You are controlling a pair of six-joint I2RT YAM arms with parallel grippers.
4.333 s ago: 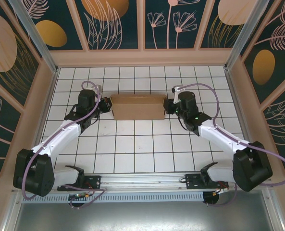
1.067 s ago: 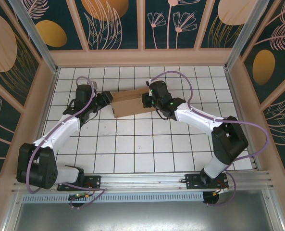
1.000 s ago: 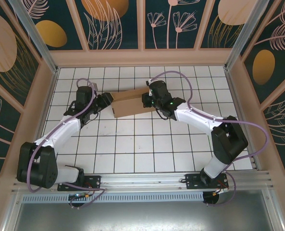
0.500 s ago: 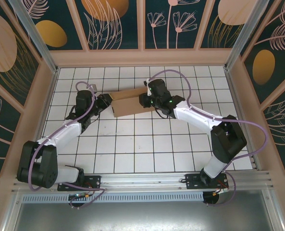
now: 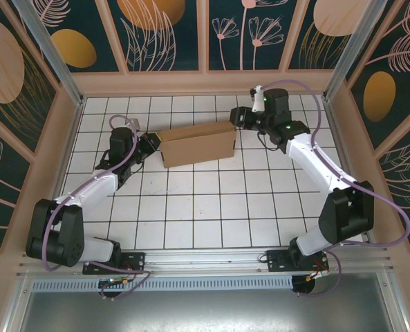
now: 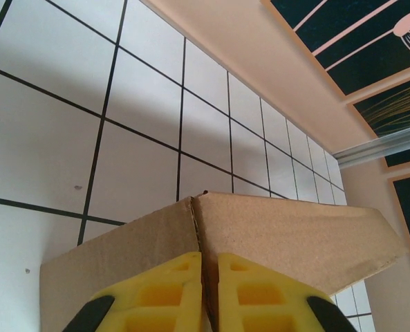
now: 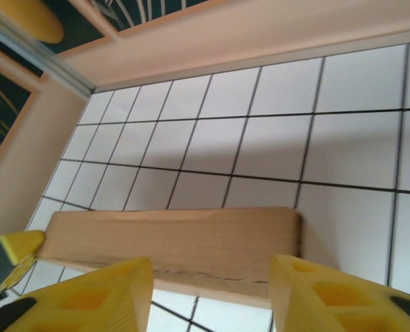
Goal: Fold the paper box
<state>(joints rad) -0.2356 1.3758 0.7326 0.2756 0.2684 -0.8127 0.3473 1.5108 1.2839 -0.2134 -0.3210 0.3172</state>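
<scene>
– Starting at the left, what is the left tool [image 5: 152,143] doing?

– It sits against the left end of the paper box [image 5: 196,144]. In the left wrist view its two yellow fingers [image 6: 164,297] are pressed almost together, with only a thin slit between them. A cardboard ridge of the paper box [image 6: 281,235] runs straight into that slit. The left tool [image 6: 207,261] is clamped narrow on the cardboard there.

– And where does the box lie?

– On the white tiled table [image 5: 191,207], in its far half and a little left of centre. It is plain brown, long from left to right, and slightly skewed, so its right end lies farther away than its left end.

– What about the right side?

– The right tool [image 5: 238,119] hangs just beyond the box's far right corner. In the right wrist view its fingers [image 7: 94,301] stand well apart, so the right tool [image 7: 210,268] is wide and holds nothing. The paper box [image 7: 177,238] lies on the tiles past the fingertips, seen in the gap between them. Whether the tips touch it I cannot tell.

– Anything else in that view?

– A yellow and black tip shows at the box's left end.
</scene>
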